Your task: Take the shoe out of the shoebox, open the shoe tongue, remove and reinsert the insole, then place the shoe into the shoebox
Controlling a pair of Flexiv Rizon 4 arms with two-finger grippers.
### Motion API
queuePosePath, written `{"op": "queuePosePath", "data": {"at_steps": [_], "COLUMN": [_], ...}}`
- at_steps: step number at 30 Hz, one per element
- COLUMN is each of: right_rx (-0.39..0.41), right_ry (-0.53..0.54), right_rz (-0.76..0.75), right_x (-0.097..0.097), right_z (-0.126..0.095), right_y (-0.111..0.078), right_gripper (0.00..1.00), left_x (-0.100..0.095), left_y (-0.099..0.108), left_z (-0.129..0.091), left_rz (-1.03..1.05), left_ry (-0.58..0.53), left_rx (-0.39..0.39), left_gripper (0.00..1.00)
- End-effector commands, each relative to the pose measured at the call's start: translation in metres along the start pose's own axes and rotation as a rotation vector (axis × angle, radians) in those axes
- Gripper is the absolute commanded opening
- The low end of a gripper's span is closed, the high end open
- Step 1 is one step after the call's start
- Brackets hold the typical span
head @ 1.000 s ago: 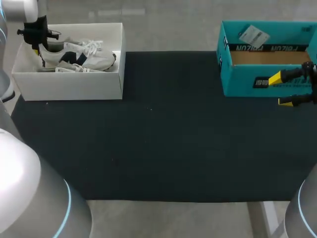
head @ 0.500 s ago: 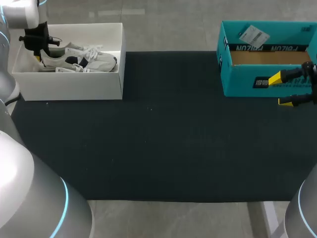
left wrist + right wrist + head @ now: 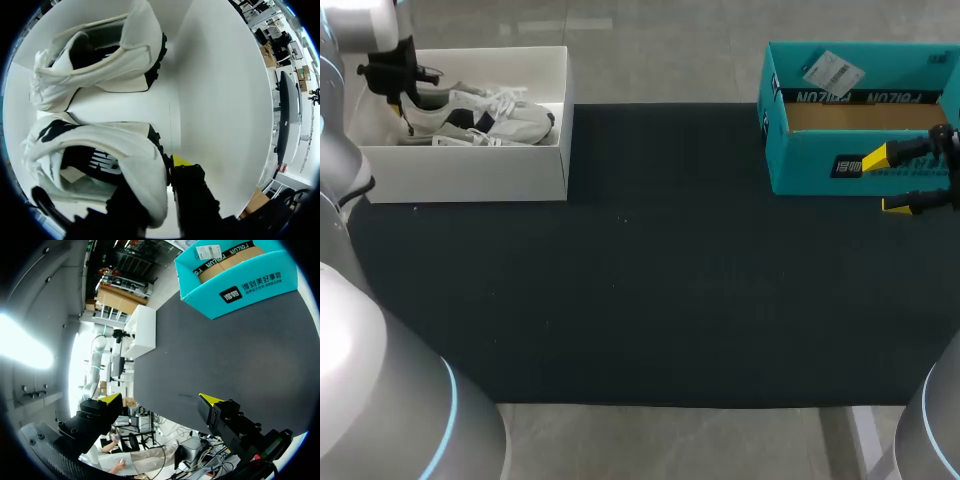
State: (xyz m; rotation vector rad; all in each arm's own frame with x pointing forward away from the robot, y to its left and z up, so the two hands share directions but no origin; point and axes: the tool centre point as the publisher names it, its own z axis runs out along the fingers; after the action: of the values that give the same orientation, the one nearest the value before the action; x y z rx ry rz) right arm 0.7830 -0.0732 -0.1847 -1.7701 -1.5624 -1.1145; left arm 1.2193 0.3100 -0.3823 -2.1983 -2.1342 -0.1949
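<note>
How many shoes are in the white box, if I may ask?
2: the near shoe, its heel held by the left end effector, and the far shoe beside it; no others seen.

The heel of the sneaker (image 3: 100,150) hides one fingertip of the left gripper (image 3: 152,181); the teal box (image 3: 820,165) is cropped at two o'clock.

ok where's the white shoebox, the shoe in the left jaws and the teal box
white shoebox (image 3: 470,175), head view, front wall
shoe (image 3: 125,150), left wrist view, heel side
teal box (image 3: 805,175), head view, front wall

Table (image 3: 650,280) top matte black, evenly lit; few pale specks (image 3: 625,220) on it.
</note>
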Motion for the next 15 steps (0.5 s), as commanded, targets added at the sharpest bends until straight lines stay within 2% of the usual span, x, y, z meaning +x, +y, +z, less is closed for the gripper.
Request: {"op": "queuePosePath", "data": {"at_steps": [1,6,7,8,9,10,15], "right_rx": [0.000,0.000,0.000,0.000,0.000,0.000,0.000], "right_ry": [-0.003,-0.003,-0.003,-0.003,-0.003,-0.003,-0.003], "right_rz": [0.001,0.001,0.001,0.001,0.001,0.001,0.001], "right_x": [0.000,0.000,0.000,0.000,0.000,0.000,0.000], "right_z": [0.000,0.000,0.000,0.000,0.000,0.000,0.000], "right_y": [-0.001,-0.001,-0.001,-0.001,-0.001,-0.001,-0.001], "right_gripper": [1.00,1.00,1.00,1.00,1.00,1.00,1.00], "left_x": [0.003,0.006,0.007,0.008,0.009,0.009,0.009], "left_y": [0.017,0.018,0.017,0.016,0.016,0.015,0.010], "left_z": [0.011,0.013,0.010,0.007,0.004,-0.002,-0.027], "left_rz": [-0.021,-0.027,-0.025,-0.028,-0.030,-0.028,-0.037], "left_ry": [-0.012,-0.016,-0.030,-0.037,-0.040,-0.050,-0.090], "left_rx": [0.056,0.068,0.072,0.069,0.060,0.049,0.007], "left_gripper": [0.00,0.00,0.13,0.43,0.82,1.00,1.00]}}
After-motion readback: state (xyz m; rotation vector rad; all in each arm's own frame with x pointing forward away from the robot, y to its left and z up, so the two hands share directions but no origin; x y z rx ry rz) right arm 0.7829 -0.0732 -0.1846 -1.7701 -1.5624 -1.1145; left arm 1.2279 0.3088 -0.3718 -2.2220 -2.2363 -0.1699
